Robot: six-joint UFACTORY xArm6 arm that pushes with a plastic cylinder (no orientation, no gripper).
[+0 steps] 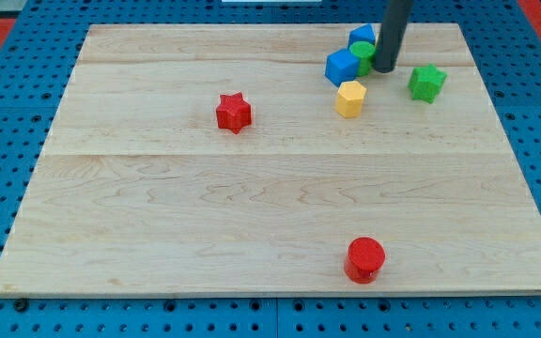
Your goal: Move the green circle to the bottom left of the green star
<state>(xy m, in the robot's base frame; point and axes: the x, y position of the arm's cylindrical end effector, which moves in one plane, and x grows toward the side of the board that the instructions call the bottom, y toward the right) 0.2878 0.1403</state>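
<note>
My tip [384, 69] touches green circle [363, 54], far right of tabletop [158, 235]. Circle sits left of green star [426, 83], not yet nearer; push barely begun. No claw fitted, just the rod.

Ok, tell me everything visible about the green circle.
The green circle is partly hidden. Its whole bright green, plastic-looking round top and much of its side show near the view's top right, wedged between two blue blocks and pressed against my tip on its right. It lies flat on the wooden board. The green star sits apart, further right.
</note>
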